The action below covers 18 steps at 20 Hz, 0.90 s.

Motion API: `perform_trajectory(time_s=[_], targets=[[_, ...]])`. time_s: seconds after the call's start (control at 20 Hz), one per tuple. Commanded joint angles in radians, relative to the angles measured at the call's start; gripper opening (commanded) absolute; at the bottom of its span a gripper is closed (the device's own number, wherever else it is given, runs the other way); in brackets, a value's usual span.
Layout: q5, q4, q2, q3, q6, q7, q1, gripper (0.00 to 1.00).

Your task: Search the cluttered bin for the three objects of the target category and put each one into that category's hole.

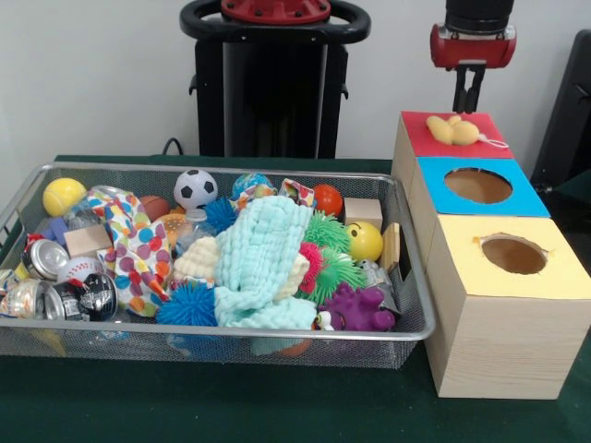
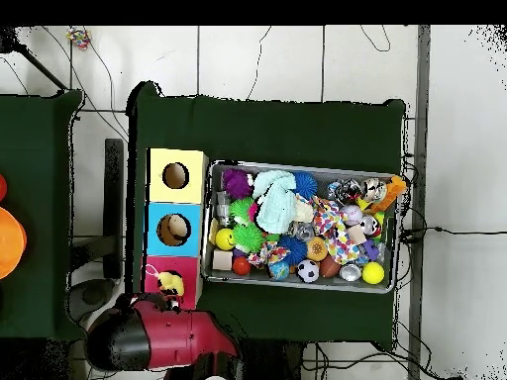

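While the gripper (image 1: 468, 95) hung above the red box (image 1: 416, 138) at the far end of the row, its two dark fingers pointed straight down, close together, with nothing held between them. Item lying directly beneath: a yellow soft toy (image 1: 452, 130), resting on the red top over where that box's hole would be, its long axis running 9 to 3 o'clock in the front view and a thin cord trailing toward 3 o'clock. Relation judged decisive: the toy lay at 6 o'clock from the fingertips, near but apart, not yet dropped through. Blue box (image 1: 526, 196) and yellow box (image 1: 563, 268) stood at 5 o'clock, holes open. Wire bin (image 1: 277, 334) with remaining clutter lay toward 8 o'clock, well apart from the single arm.
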Motion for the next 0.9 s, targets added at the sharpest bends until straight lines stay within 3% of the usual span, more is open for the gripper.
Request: perform_trajectory(time_s=[0.05,0.9], targets=[[0.001,-0.078,0.038,0.008,-0.001,0.14,-0.026,0.0],[-0.004,-0.063,0.054,0.01,-0.083,0.152,-0.032,0.0]])
